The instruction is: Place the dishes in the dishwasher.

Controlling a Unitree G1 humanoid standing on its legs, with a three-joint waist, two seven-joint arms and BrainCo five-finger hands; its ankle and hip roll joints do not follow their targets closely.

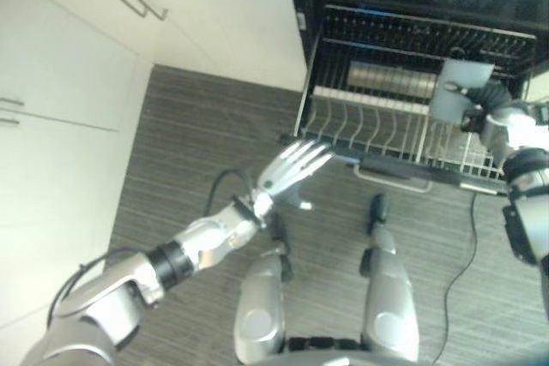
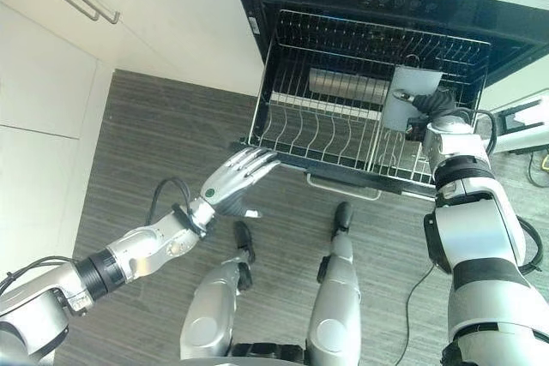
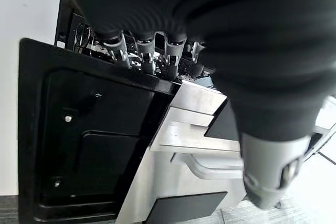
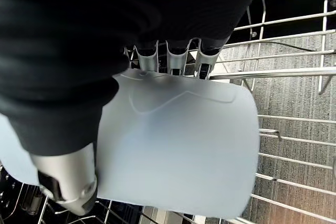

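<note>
Grey striped flooring [image 1: 206, 143] runs between the white cabinets [image 1: 60, 83] and the open black dishwasher [image 2: 360, 6], whose wire rack [image 2: 326, 117] is pulled out. Your right hand [image 2: 433, 107] reaches over the rack's right side, fingers and thumb wrapped around a pale grey-blue square plate [image 4: 178, 140] held tilted, broad face up, above the wires. Your left hand [image 1: 292, 169] hovers short of the rack's front left corner, arm extended, fingers straight and spread, holding nothing.

Right hand holding plate over pulled-out dishwasher rack

Right hand [image 1: 483, 107] grips pale grey plate [image 1: 460, 90] above wire rack [image 1: 377, 130], right end. Left hand [image 1: 290, 169], fingers straight, hovers over striped floor [image 1: 197, 152] near rack's front-left corner. White cabinets [image 1: 77, 83] at left.
</note>
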